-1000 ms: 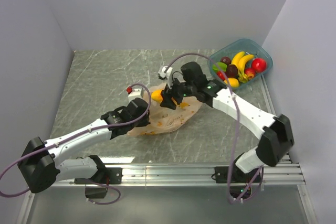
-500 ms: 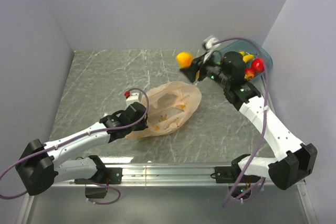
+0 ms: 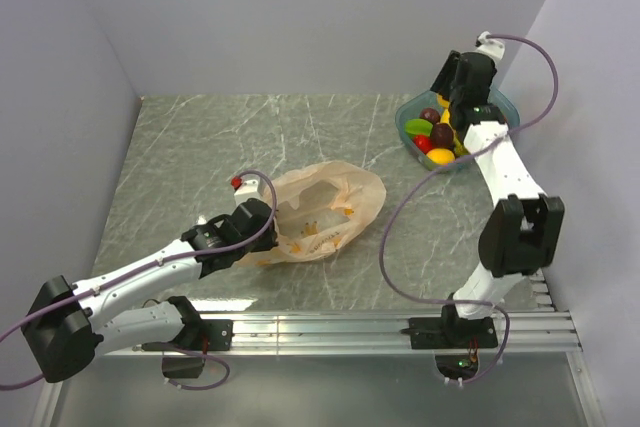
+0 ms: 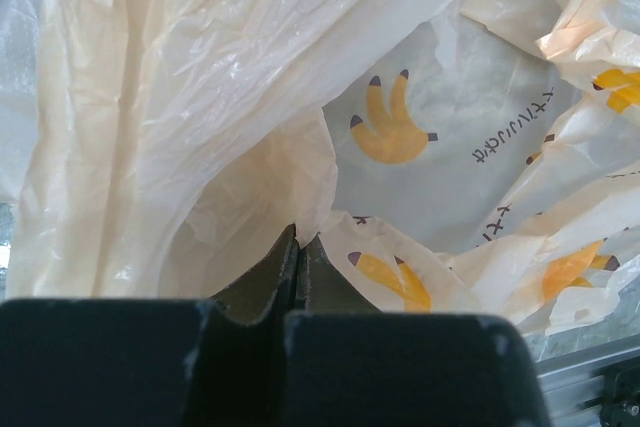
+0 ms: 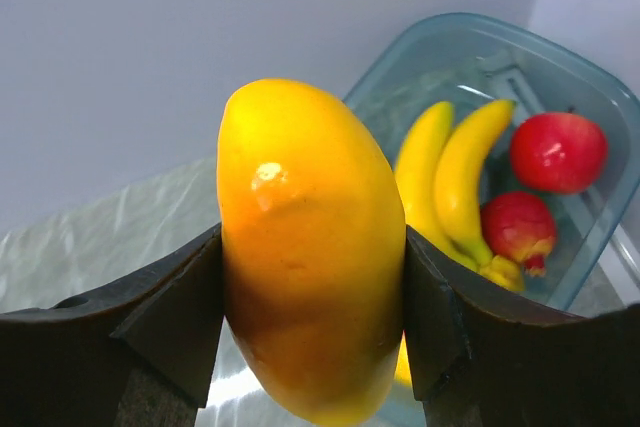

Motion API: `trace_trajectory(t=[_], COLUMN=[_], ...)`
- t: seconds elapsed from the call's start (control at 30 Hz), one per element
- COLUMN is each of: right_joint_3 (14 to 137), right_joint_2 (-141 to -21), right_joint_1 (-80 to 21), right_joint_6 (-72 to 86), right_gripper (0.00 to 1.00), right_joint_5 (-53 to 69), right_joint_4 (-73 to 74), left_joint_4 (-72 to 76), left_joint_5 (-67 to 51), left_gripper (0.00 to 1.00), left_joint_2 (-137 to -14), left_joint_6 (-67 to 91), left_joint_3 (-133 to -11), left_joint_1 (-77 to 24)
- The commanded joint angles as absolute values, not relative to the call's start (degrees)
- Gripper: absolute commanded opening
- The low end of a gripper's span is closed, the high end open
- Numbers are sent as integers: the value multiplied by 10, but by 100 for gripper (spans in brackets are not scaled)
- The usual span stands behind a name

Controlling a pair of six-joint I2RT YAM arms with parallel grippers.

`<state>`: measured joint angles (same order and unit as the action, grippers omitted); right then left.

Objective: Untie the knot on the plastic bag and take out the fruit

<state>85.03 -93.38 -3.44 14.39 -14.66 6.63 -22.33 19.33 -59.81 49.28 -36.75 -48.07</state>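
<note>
Right gripper [image 5: 312, 277] fingers clamped the mango [image 5: 305, 207] over the tub [image 5: 520, 47] at the table's 1 o'clock, so lowering before release seemed best; left gripper [image 4: 297, 247] pinched the bag [image 3: 330, 197] mid-table, at its 8 o'clock edge.

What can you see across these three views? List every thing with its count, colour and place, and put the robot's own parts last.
plastic bag: one, pale orange with banana prints, lying open mid-table
mango: one, yellow-orange, held in the air close to the tub
tub: one, clear teal, far right of the table
bananas: two, yellow, in the tub
red fruits: three, red, in the tub
other fruit: dark purple, green and orange, in the tub; count unclear
table: one, grey-green marbled
arms: two, white and black, from the near edge
left hand: one, black, shut on the plastic bag
right hand: one, black, shut on the mango
</note>
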Motion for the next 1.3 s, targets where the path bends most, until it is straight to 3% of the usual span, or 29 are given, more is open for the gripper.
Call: trace_trajectory(t=[0.0, 0.17, 0.23, 0.27, 0.3, 0.4, 0.47, 0.63, 0.83, 1.0, 1.27], right_joint_3=[922, 989, 1003, 1005, 1006, 1005, 1003, 986, 870, 766, 670], right_joint_2=[-997, -1081, -1096, -1103, -1104, -1102, -1093, -1068, -956, -839, -810], right_joint_1=[-16, -8, -7, -7, -7, -7, -8, -8, -37, -136, -359], right_joint_6=[208, 247, 260, 261, 267, 268, 266, 250, 173, 116, 30], right_gripper=[15, 24, 40, 56, 64, 80, 85, 87, 84, 78, 76], right_joint_5=[-192, -210, -211, -208, -207, -202, -198, -179, -26, 110, 281], right_joint_4=[76, 110, 119, 120, 120, 119, 121, 132, 71, 33, 2], left_joint_4=[-217, -214, -214, -215, -214, -216, -217, -219, -234, -254, -313], left_joint_5=[194, 192, 190, 189, 188, 190, 191, 194, 206, 221, 237], left_gripper=[0, 1, 1, 1, 1, 0, 1, 1, 0, 1, 1], left_joint_2=[-587, -587, -589, -588, -587, -584, -582, -576, -562, -552, -535], left_joint_6=[496, 501, 502, 503, 503, 504, 504, 507, 513, 526, 564], left_joint_3=[-370, -368, -368, -367, -367, -363, -364, -364, -363, -365, -365], left_joint_1=[-479, -479, -478, -478, -478, -478, -479, -478, -479, -479, -479])
